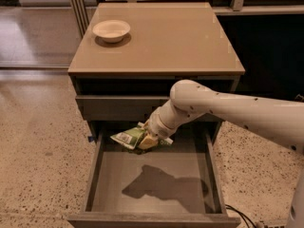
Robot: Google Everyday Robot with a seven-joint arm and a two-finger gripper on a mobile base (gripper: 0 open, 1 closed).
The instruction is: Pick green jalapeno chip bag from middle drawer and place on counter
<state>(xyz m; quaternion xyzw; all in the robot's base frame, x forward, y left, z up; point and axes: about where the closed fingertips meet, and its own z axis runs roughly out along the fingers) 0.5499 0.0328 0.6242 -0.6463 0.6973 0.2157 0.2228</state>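
Note:
The green jalapeno chip bag [129, 137] is small, crumpled green foil with a white printed panel. My gripper [147, 140] is shut on it and holds it in the air above the back of the middle drawer [152, 178], which is pulled out and bare, with the arm's shadow on its floor. The bag hangs just below the grey drawer front [118, 107] above. The tan-beige counter [166, 37] tops the cabinet, higher than the bag. My white arm [228, 109] reaches in from the right.
A white bowl [111, 30] stands on the counter's back left corner. Speckled floor lies to the left and right of the cabinet. A dark wall panel is at the right behind the arm. A black cable lies on the floor at the lower right.

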